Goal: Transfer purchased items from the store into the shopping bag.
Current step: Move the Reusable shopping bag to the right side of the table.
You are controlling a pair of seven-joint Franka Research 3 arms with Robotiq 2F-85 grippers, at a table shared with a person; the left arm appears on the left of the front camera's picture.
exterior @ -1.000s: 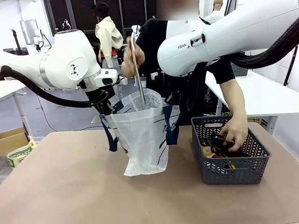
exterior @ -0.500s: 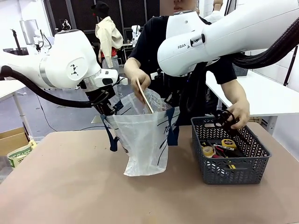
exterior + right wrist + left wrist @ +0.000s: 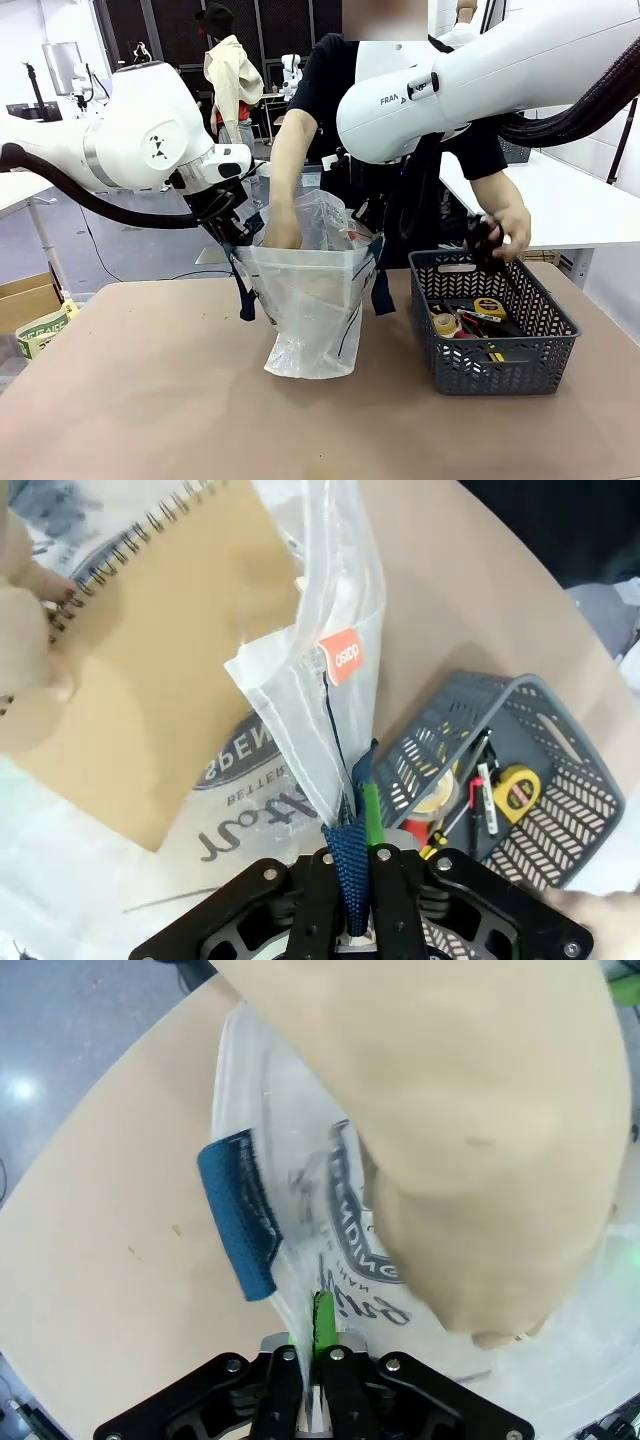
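The shopping bag [image 3: 312,305] hangs open over the table between both grippers. My left gripper [image 3: 236,236] is shut on its left rim [image 3: 318,1305], beside a navy strap [image 3: 240,1216]. My right gripper [image 3: 358,880] is shut on the other navy strap and rim. A person's hand [image 3: 283,230] reaches into the bag, holding a tan spiral-bound flat piece [image 3: 150,680] inside it. The store [image 3: 492,335] stands at the right, with a yellow tape measure [image 3: 488,307] and yellow-and-black tools [image 3: 490,350] in it. The person's other hand [image 3: 505,235] holds a black item above it.
A cardboard box [image 3: 25,300] and a green-and-white pack [image 3: 42,330] sit off the table's left edge. A white table [image 3: 560,205] stands behind at the right. Bare tabletop lies in front of the bag and the store.
The person's hand has lowered the tan flat piece down into the bag. Their other hand has lifted a black item out of the store. Both grippers have held still.
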